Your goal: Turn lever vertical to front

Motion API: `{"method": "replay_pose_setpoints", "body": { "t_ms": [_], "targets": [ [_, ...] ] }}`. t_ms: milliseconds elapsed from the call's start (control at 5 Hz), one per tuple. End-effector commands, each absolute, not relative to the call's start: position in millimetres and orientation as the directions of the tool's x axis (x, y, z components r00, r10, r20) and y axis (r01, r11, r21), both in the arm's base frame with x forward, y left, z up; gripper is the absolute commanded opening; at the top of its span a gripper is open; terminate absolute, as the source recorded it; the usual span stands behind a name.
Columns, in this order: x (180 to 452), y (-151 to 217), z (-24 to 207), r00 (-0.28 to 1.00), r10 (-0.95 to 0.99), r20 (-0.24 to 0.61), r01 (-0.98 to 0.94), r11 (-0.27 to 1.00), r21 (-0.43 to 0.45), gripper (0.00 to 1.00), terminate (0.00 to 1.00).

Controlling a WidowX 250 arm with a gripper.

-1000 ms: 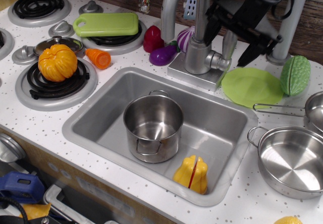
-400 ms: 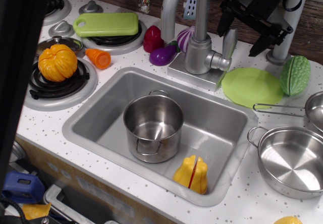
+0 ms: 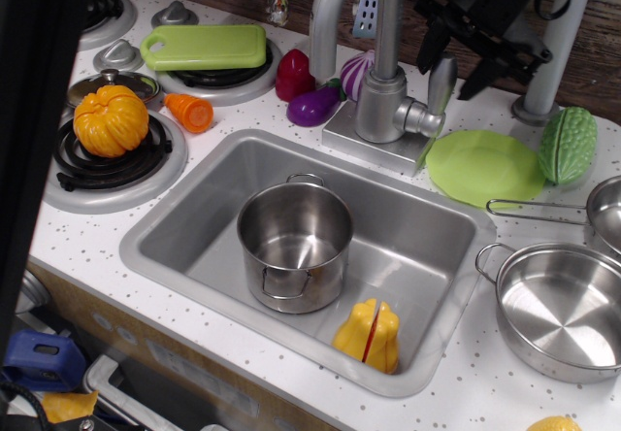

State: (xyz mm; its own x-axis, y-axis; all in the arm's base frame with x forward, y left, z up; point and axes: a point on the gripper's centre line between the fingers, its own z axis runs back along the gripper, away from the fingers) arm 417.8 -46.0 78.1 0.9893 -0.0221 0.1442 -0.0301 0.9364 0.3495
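Standing upright on its stub at the faucet body's 3 o'clock side, the lever [image 3: 441,84] looks unturned (the whole task seems left); the end effector [image 3: 473,59] hovers just above at 1 o'clock, fingers spread, holding nothing, not touching it

Steel pots [image 3: 295,247]: three; burners [image 3: 112,164]: three
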Motion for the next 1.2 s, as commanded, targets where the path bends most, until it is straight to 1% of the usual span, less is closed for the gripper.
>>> {"method": "replay_pose_setpoints", "body": {
  "t_ms": [0, 200, 400, 600, 800, 1000],
  "targets": [
    [414.5, -42.4, 103.7, 0.980, 0.000, 0.201, -0.066, 0.945, 0.320, 0.00, 0.00],
    [397.6, -52.3, 104.3, 0.995, 0.041, 0.091, -0.064, 0.959, 0.275, 0.00, 0.00],
    [380.5, -62.0, 101.2, 0.998, 0.050, 0.046, -0.060, 0.968, 0.242, 0.00, 0.00],
    [366.3, -66.8, 93.4, 0.997, 0.063, 0.043, -0.072, 0.972, 0.225, 0.00, 0.00],
    [358.5, -65.1, 75.8, 0.996, 0.055, 0.076, -0.068, 0.981, 0.184, 0.00, 0.00],
    [353.8, -64.3, 61.3, 0.994, 0.048, 0.100, -0.067, 0.979, 0.192, 0.00, 0.00]
  ]
}}
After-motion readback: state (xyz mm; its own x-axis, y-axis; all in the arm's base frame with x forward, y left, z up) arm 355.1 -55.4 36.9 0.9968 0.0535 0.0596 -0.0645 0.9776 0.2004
